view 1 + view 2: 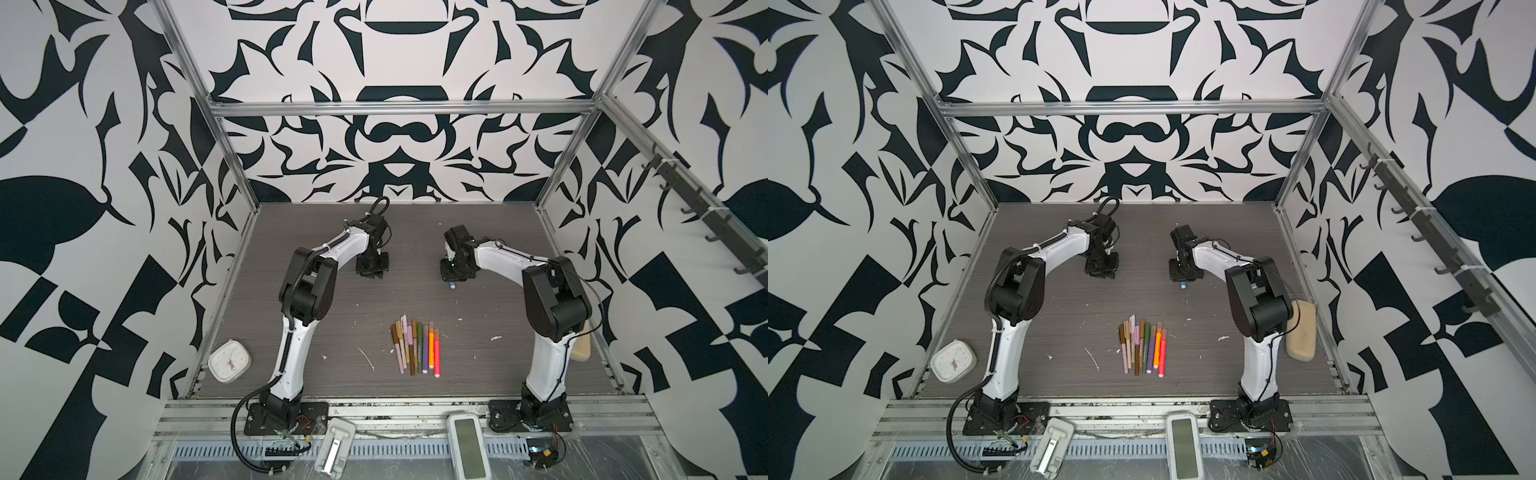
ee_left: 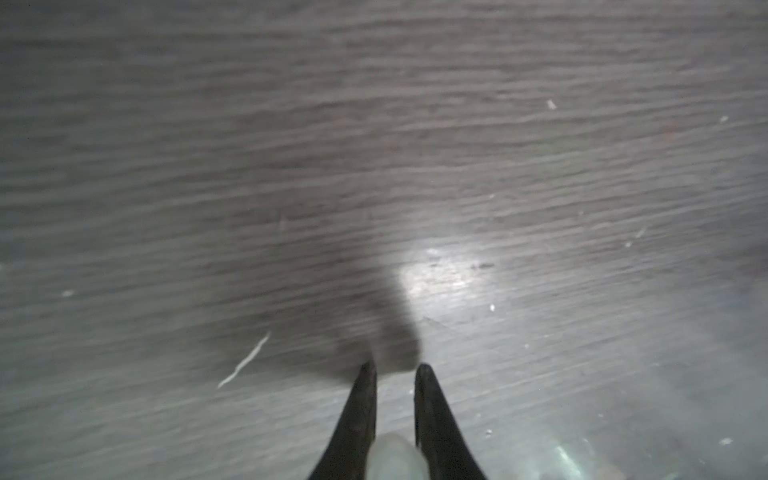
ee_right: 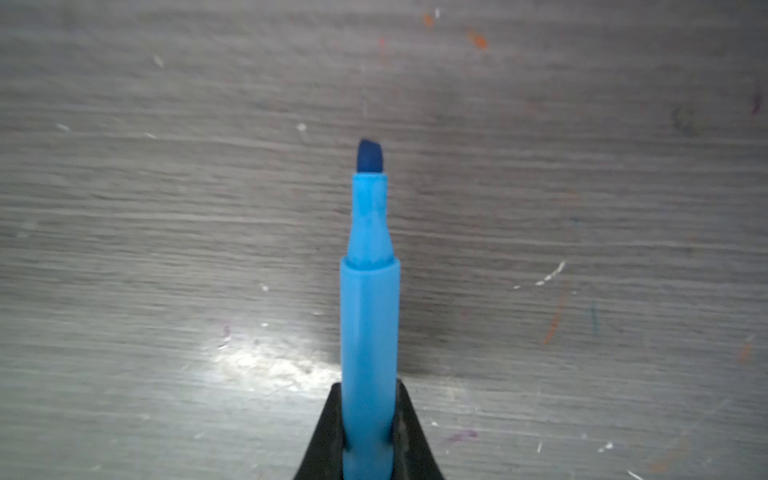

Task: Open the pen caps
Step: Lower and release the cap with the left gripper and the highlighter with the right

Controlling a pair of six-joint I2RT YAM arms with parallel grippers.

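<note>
My right jaws clamp the bright blue plastic marker pen point(image 3: 369, 324), nib bared and aimed toward the far side of the grey wood-grain bench point(image 1: 332, 332); my left jaws pinch a pale translucent cap point(image 2: 395, 455). Both arms arch over the far half, wrists down, well apart. Best to lay both pieces flat, clear of the row of slim coloured pens point(image 1: 415, 347) near the middle.

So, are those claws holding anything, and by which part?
The right gripper clamps the blue pen around its barrel, tip bare. The left gripper pinches a pale cap deep between its fingers.
</note>
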